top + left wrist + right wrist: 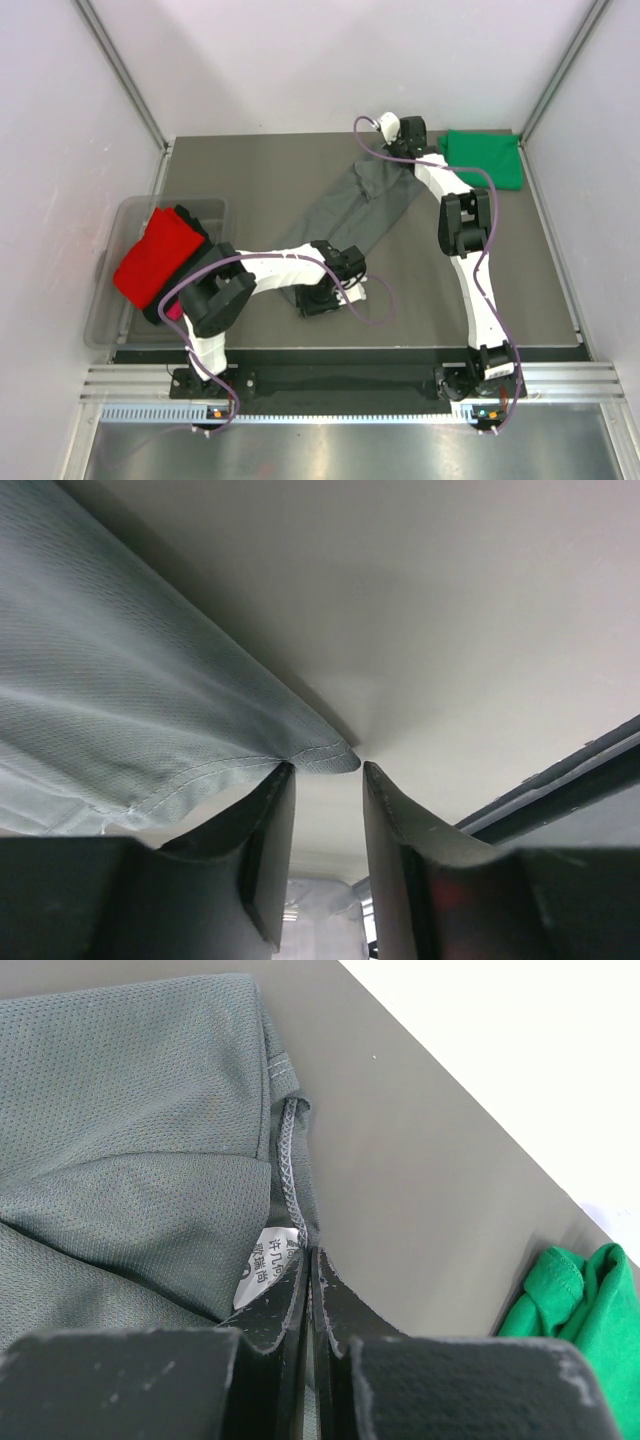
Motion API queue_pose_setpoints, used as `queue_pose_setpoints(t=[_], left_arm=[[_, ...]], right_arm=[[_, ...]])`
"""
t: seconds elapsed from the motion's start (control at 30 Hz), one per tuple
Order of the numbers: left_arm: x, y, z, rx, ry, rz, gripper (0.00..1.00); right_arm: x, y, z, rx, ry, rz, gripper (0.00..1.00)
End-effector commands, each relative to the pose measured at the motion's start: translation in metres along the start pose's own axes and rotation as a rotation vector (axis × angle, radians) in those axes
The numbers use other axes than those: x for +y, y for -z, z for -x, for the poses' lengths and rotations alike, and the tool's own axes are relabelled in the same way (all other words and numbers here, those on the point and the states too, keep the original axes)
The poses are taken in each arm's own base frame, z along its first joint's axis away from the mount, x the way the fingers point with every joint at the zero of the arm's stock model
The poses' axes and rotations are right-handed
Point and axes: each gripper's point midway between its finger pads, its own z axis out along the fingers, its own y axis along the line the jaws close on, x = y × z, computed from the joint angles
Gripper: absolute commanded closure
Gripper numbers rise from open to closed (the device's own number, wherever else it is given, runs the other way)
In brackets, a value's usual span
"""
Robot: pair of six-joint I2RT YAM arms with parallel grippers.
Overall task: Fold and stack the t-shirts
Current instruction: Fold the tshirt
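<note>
A dark grey t-shirt (350, 210) lies stretched diagonally across the dark table. My right gripper (398, 145) is at its far end. In the right wrist view the gripper (311, 1252) is shut on the shirt's (130, 1110) stitched neck seam, beside a white label (262, 1260). My left gripper (322, 298) is at the shirt's near end. In the left wrist view it (327, 767) is open, and a hem corner of the shirt (120, 710) lies just past the fingertips. A folded green t-shirt (487, 158) lies at the far right corner and shows in the right wrist view (580, 1300).
A clear plastic tub (130, 215) stands at the left edge. It holds a red t-shirt (155, 255) on top of a black one (193, 225), with a bit of pink (172, 312) below. White walls and metal posts close in the table.
</note>
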Motion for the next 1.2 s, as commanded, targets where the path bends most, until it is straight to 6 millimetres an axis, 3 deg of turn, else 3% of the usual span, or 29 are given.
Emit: queue_pose_setpoints(t=[0.0,0.03,0.1,0.17,0.27,0.47,0.67,1.03,1.17], left_arm=[[-0.001,-0.002,-0.002,0.000,-0.009,0.002,0.62],[-0.001,-0.002,-0.001,-0.002,-0.008,0.001,0.64],[-0.002,-0.005,0.000,0.000,-0.010,-0.011,0.83],[-0.006,-0.005,0.004,-0.007,-0.016,-0.036,0.93],[-0.010,-0.006,0.007,-0.007,-0.017,-0.064,0.99],[-0.019,-0.002,0.016,-0.033,-0.028,-0.116,1.00],[-0.030,0.017,0.029,-0.091,-0.055,-0.165,1.00],[-0.086,0.020,0.056,-0.097,-0.194,-0.270,1.00],[-0.098,0.022,0.076,-0.115,-0.217,-0.291,1.00]], right_arm=[[-0.010,0.012,0.016,-0.030,-0.010,-0.015,1.00],[-0.012,0.012,0.016,-0.033,-0.011,-0.018,1.00],[-0.012,0.012,0.016,-0.034,-0.011,-0.022,1.00],[-0.012,0.012,0.018,-0.039,-0.009,-0.023,1.00],[-0.013,0.011,0.018,-0.041,-0.004,-0.026,1.00],[-0.013,0.010,0.020,-0.048,0.005,-0.029,1.00],[-0.014,0.009,0.025,-0.065,0.007,-0.033,1.00],[-0.012,0.000,0.046,-0.131,0.060,-0.064,1.00],[-0.007,-0.002,0.059,-0.169,0.082,-0.068,1.00]])
